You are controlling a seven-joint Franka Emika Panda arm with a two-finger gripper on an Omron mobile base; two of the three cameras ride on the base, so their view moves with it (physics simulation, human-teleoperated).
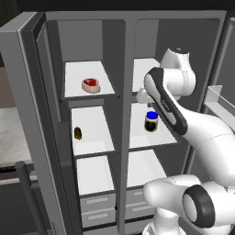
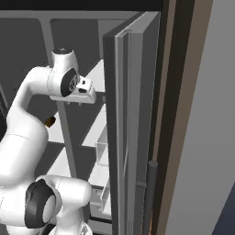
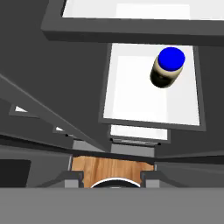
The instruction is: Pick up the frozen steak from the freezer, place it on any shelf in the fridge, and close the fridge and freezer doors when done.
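We count one frozen steak [image 1: 91, 84], red top with a pale rim, lying flat on the top white board of the freezer [image 1: 87, 137], the narrower half, well apart from the arm. One small brown lump [image 1: 78, 133] sits on the board below it, near the left wall. One blue-lidded jar [image 1: 151, 121] stands upright on the second board of the fridge [image 1: 151, 151], the wider half; the hand view looks straight down on the same jar [image 3: 167, 66], toward that board's right side.

Shelves: we see three white boards in the freezer half and three in the fridge half, with two grey drawers under each. The top fridge shelf [image 1: 143, 69] is partly hidden by the arm's white links.

Two doors, both swung open: the freezer door [image 1: 23, 119] at left in the left base view, the fridge door [image 2: 124, 137] edge-on in the right base view, its bar handle [image 2: 150, 197] low down.

One claw [image 2: 92, 97], at the front of the upper fridge half, fingers wide apart, pinching nothing we can see.
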